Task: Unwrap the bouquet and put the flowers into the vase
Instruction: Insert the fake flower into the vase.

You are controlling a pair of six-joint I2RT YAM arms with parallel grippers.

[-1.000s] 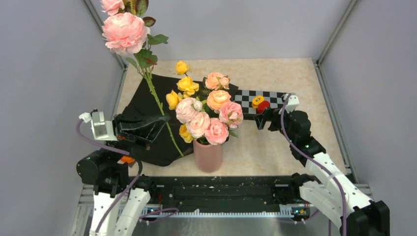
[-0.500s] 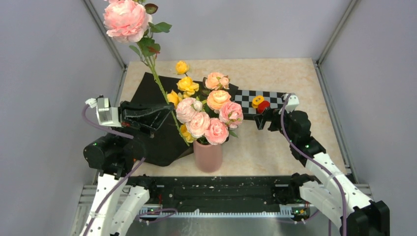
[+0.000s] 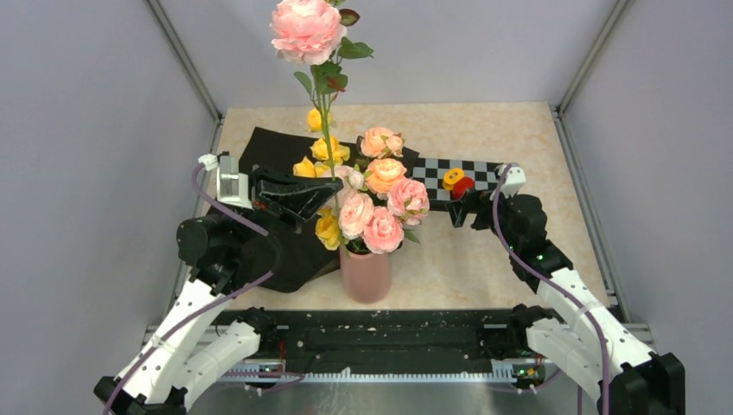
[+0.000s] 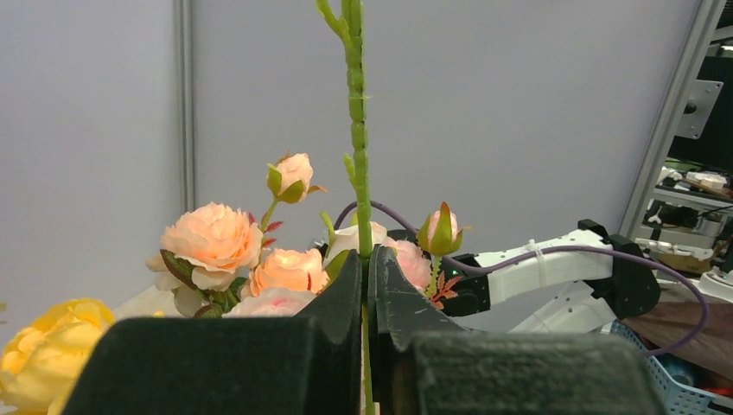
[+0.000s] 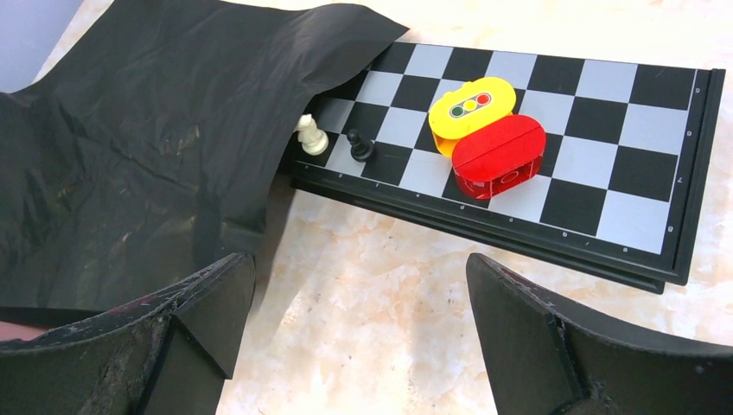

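Note:
A pink vase (image 3: 366,272) stands at the near middle of the table and holds several pink, peach and yellow flowers (image 3: 373,207). My left gripper (image 3: 333,197) is shut on the green stem (image 3: 327,138) of one more flower. That stem stands nearly upright just left of the bunch, its big pink bloom (image 3: 308,28) high above. In the left wrist view the stem (image 4: 356,130) rises from between the closed fingers (image 4: 341,294). The bouquet's black wrapping paper (image 3: 268,156) lies spread open on the table. My right gripper (image 3: 454,210) hangs open and empty, right of the vase.
A chessboard (image 3: 484,173) lies right of the paper, carrying a yellow block (image 5: 471,105), a red block (image 5: 500,156), a white piece (image 5: 311,136) and a black piece (image 5: 359,145). Grey walls enclose the table on three sides.
My left arm has swung right and forward with the flower. The bloom went from the upper left to the top middle, and the stem now stands beside the vase's bunch. The right arm stayed still.

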